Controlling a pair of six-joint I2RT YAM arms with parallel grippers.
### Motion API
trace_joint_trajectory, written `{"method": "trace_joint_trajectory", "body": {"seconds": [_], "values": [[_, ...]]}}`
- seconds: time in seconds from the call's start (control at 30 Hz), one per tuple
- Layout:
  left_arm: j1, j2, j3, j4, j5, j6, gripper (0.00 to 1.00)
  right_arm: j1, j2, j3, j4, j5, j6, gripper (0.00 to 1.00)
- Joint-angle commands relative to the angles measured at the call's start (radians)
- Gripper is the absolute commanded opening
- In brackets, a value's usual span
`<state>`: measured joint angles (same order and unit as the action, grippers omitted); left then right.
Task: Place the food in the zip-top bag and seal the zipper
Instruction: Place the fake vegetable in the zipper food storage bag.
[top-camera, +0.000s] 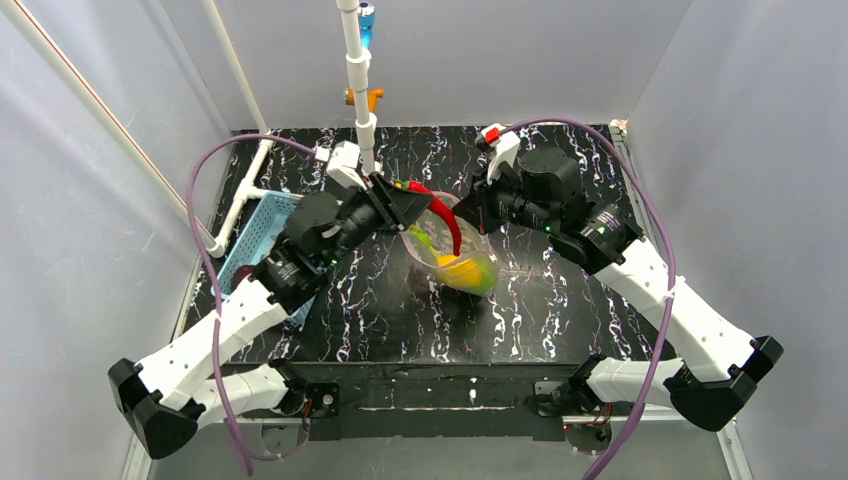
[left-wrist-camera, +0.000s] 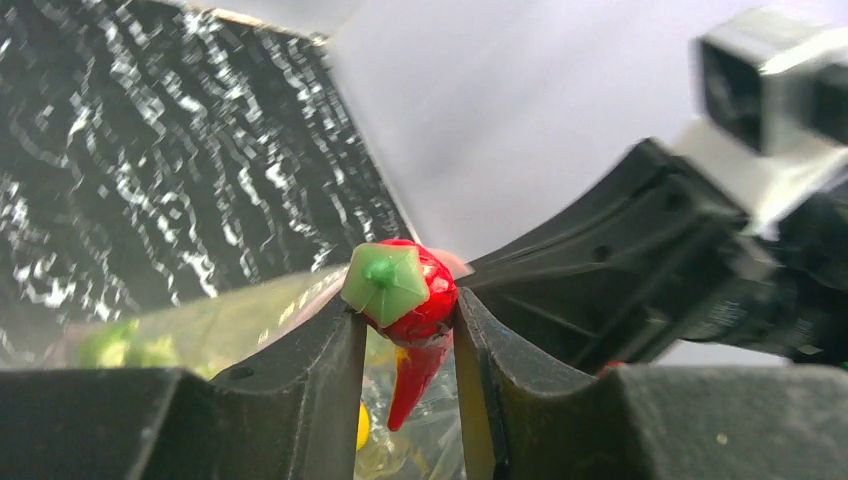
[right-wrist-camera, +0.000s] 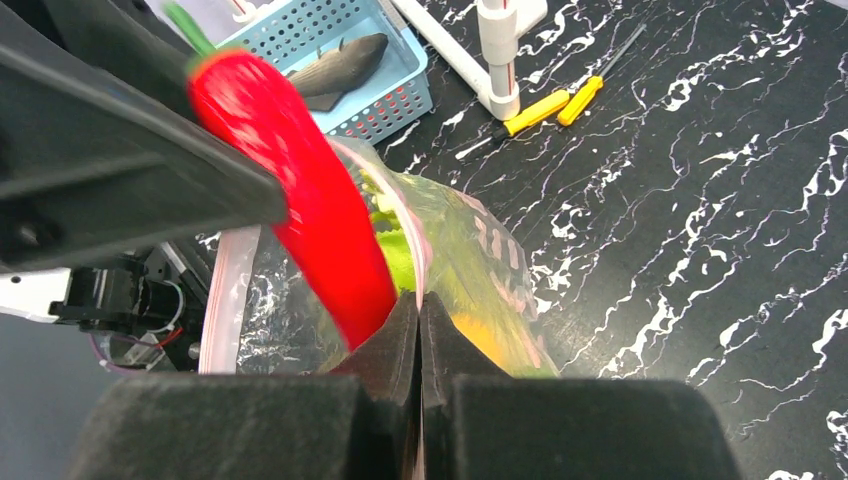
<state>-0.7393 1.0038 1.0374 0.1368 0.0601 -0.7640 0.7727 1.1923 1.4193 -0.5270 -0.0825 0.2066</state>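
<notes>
The clear zip-top bag (top-camera: 462, 262) stands in the middle of the table with green and yellow food (top-camera: 470, 272) inside. Its pinkish zipper strip (right-wrist-camera: 228, 300) rings the open mouth. My right gripper (right-wrist-camera: 420, 300) is shut on the bag's mouth edge and holds it up. My left gripper (left-wrist-camera: 408, 320) is shut on the red chili (left-wrist-camera: 425, 300), near its green cap. The chili (top-camera: 443, 215) hangs tip-down into the bag's mouth, and in the right wrist view the chili (right-wrist-camera: 300, 180) dips between the two zipper edges. A grey fish (right-wrist-camera: 340, 62) lies in the basket.
A light-blue mesh basket (top-camera: 262, 238) sits at the table's left, partly under my left arm. Yellow-handled screwdrivers (right-wrist-camera: 545, 105) lie by a white pipe stand (right-wrist-camera: 497, 50) at the back. White walls close in on both sides.
</notes>
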Motion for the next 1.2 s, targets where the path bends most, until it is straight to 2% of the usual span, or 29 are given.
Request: {"method": "trace_joint_trajectory", "body": {"seconds": [0.0, 0.17, 0.23, 0.37, 0.47, 0.53, 0.6, 0.73, 0.93, 1.07, 1.17], "values": [[-0.148, 0.014, 0.032, -0.064, -0.449, -0.053, 0.00, 0.002, -0.020, 0.027, 0.066, -0.014, 0.005, 0.01], [-0.248, 0.021, 0.021, -0.123, -0.661, -0.172, 0.00, 0.002, -0.027, 0.027, 0.068, -0.010, 0.006, 0.01], [-0.286, 0.017, 0.021, -0.243, -0.747, -0.288, 0.00, 0.002, -0.028, 0.023, 0.069, -0.008, 0.005, 0.01], [-0.310, 0.042, 0.033, -0.292, -0.742, -0.352, 0.02, 0.002, -0.026, 0.023, 0.070, -0.014, 0.009, 0.01], [-0.310, 0.059, 0.038, -0.309, -0.703, -0.392, 0.24, 0.002, -0.026, 0.025, 0.067, -0.016, 0.009, 0.01], [-0.310, 0.063, 0.045, -0.309, -0.685, -0.387, 0.36, 0.002, -0.030, 0.023, 0.066, -0.013, 0.009, 0.01], [-0.310, 0.059, 0.055, -0.296, -0.657, -0.350, 0.46, 0.002, -0.035, 0.020, 0.065, -0.011, 0.009, 0.01], [-0.310, 0.034, 0.059, -0.243, -0.601, -0.184, 0.75, 0.002, -0.038, 0.014, 0.063, -0.009, 0.010, 0.01], [-0.310, -0.025, 0.045, -0.193, -0.516, -0.033, 0.81, 0.002, -0.031, 0.020, 0.054, -0.022, 0.004, 0.01], [-0.310, -0.037, 0.091, -0.256, -0.435, 0.121, 0.82, 0.002, -0.030, 0.026, 0.045, -0.025, -0.003, 0.01], [-0.310, -0.057, 0.115, -0.324, -0.354, 0.290, 0.83, 0.002, -0.031, 0.026, 0.046, -0.028, -0.004, 0.01]]}}
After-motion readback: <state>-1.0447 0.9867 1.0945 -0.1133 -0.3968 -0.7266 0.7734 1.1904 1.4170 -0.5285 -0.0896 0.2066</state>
